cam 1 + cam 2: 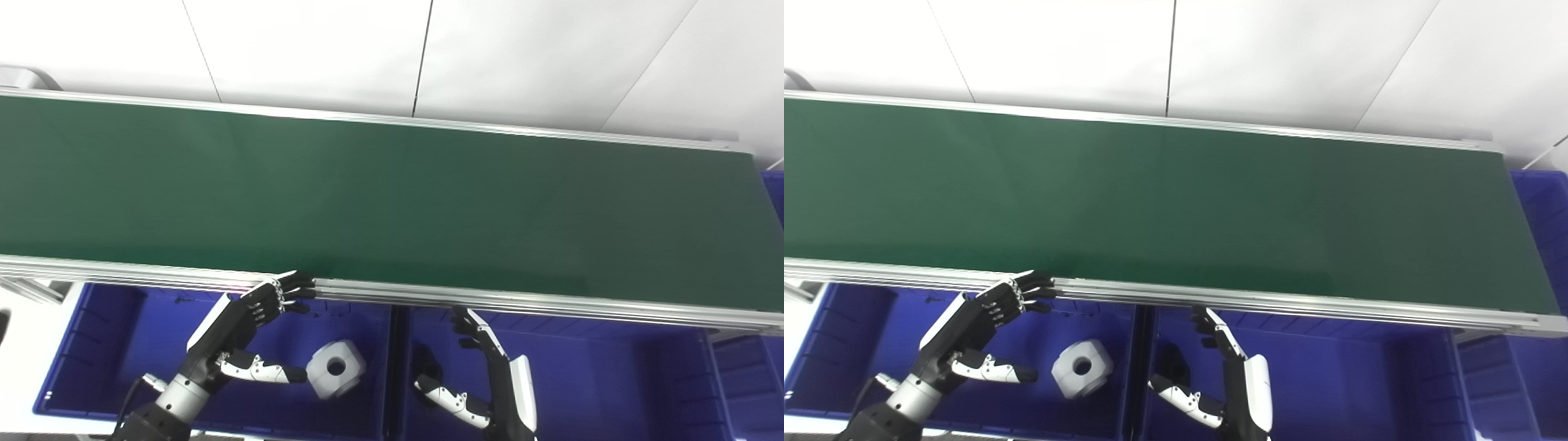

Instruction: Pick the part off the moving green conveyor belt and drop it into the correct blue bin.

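Note:
The green conveyor belt runs across the picture with nothing on its surface. A white blocky part with a round hole lies in the left blue bin, just right of my left hand's thumb. My left hand is open above that bin, its fingertips up near the belt's front rail. My right hand is open above the right blue bin, holding nothing. A small dark object lies in that bin beside the right thumb.
The belt's aluminium front rail overhangs both bins' far edges. Another blue bin shows at the belt's right end. A white panelled wall stands behind the belt.

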